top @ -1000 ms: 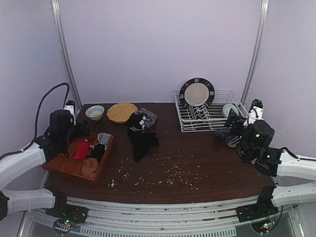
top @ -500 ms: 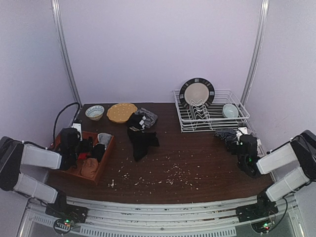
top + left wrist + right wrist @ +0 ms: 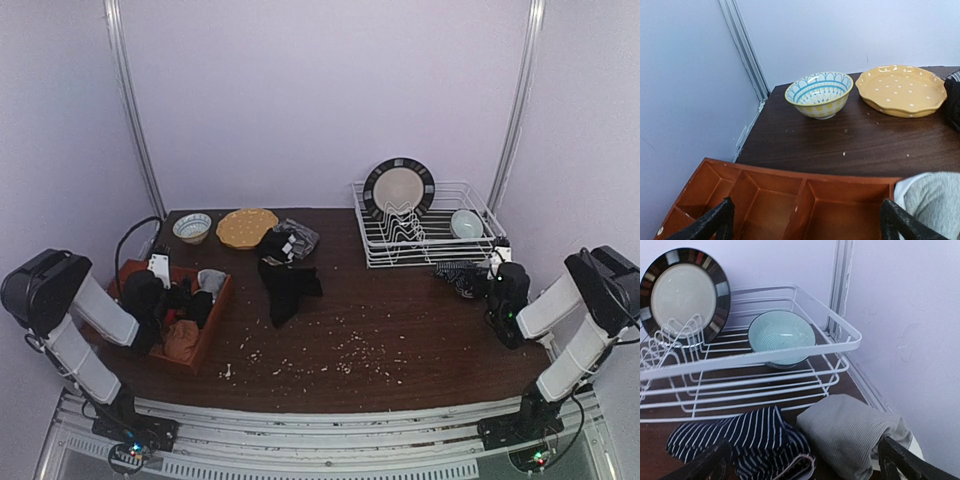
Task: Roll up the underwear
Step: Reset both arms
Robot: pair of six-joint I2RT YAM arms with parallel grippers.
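Underwear [image 3: 289, 287], a black one, lies unrolled and rumpled on the table [image 3: 430, 320], left of centre and well apart from both arms. Just behind it, beside the yellow dish [image 3: 901, 90], sits a heap [image 3: 288, 242] of dark and grey cloth; you cannot tell its pieces apart. More is in the wooden tray [image 3: 765, 192] at the left edge: grey underwear [image 3: 934, 201] bunched in the far end compartment, tan underwear [image 3: 182, 340] at the near end. Your left pincer [image 3: 807, 222] hangs over the tray with its fingers spread wide and nothing between them. It faces the patterned bowl [image 3: 819, 94] and the dish. Your right pincer [image 3: 807, 465] is likewise released and holds nothing. It is low at the right edge, looking at a striped sock [image 3: 740, 440] on the table in front of the wire rack [image 3: 790, 352]. A grey-beige cloth bundle [image 3: 850, 432] lies just beside the sock, against the wall. The rack carries an upright plate [image 3: 682, 292] and a teal bowl [image 3: 781, 336]. Crumbs [image 3: 350, 350] are scattered over the near half of the table.
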